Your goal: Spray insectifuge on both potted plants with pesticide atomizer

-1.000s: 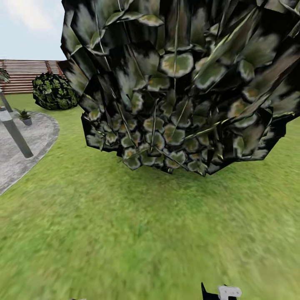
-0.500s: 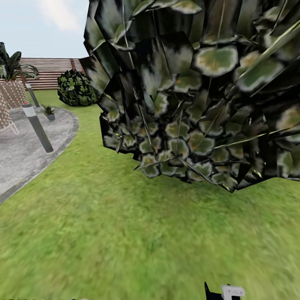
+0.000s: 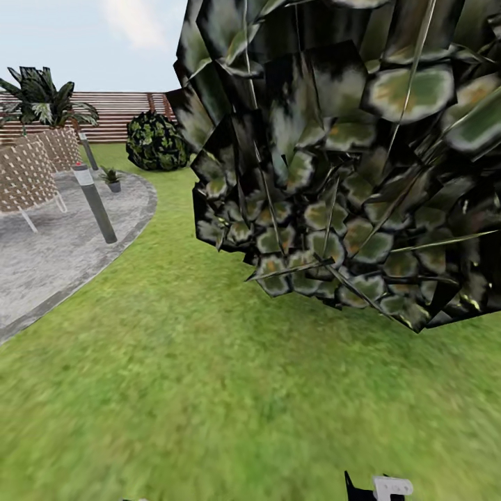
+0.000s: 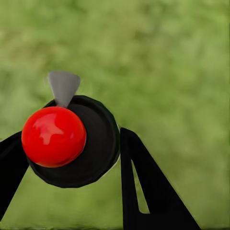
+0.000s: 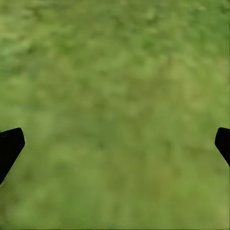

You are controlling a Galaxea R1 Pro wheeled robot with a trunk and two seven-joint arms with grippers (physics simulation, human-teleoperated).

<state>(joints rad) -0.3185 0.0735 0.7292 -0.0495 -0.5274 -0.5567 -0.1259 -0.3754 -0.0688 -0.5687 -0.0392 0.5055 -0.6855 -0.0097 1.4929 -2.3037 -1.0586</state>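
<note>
Holding the pesticide atomizer, the left gripper has its black fingers closed against the dark body, red knob and grey nozzle showing above lawn; pickup looks done. Right gripper: fingertips spread wide at the frame edges, nothing between them, only grass below. Head view: open lawn nearest, then a large dark bush close ahead on the right. Further left, the grey paved patio with a bollard. One potted plant sits on the patio's far side, well apart. Slatted fence behind. Spraying not begun; both plants remain.
</note>
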